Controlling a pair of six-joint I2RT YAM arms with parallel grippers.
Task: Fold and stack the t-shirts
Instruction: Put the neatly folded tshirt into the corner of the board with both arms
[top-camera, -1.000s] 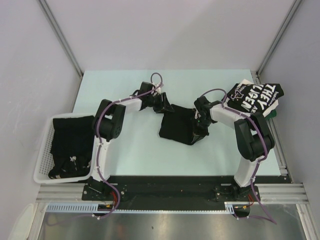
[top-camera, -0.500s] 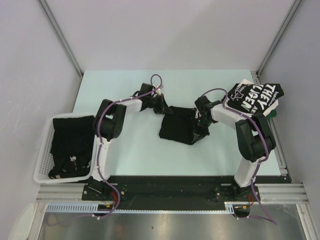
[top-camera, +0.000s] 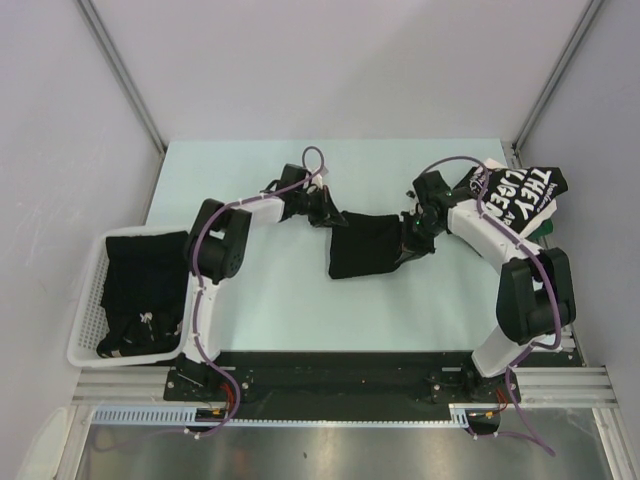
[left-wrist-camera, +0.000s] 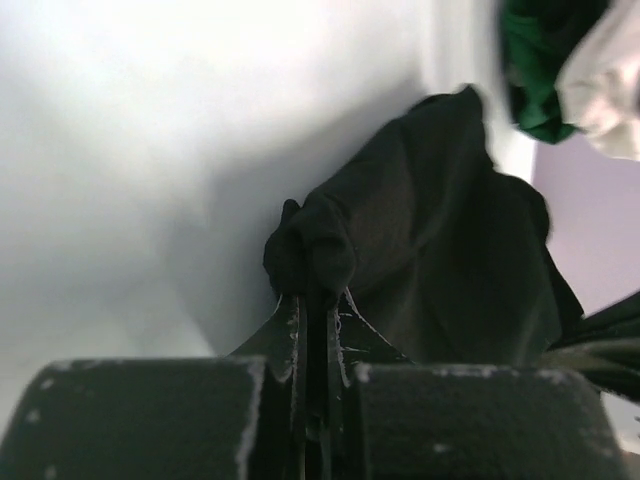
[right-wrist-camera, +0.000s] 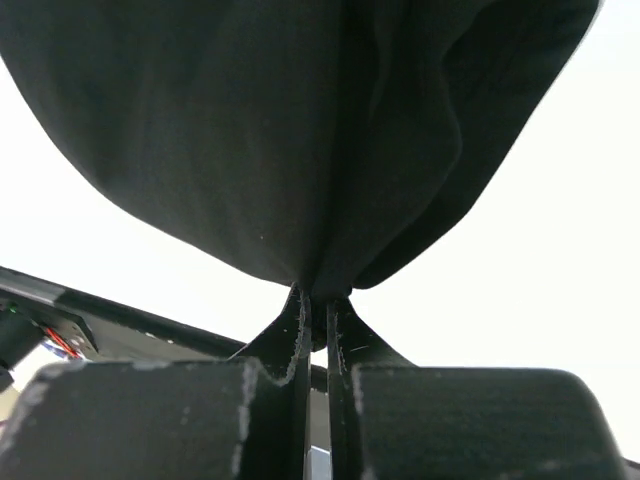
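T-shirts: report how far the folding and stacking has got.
Done, apparently: the lettered shirt lies folded at the far right. In hand: the plain black shirt in the middle, pinched by the left gripper and right gripper at opposite edges. Left: the dark shirts heaped in the white basket.

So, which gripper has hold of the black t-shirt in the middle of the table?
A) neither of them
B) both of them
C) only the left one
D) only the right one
B: the left gripper is shut on a bunched corner of the black t-shirt, and the right gripper is shut on its opposite end.
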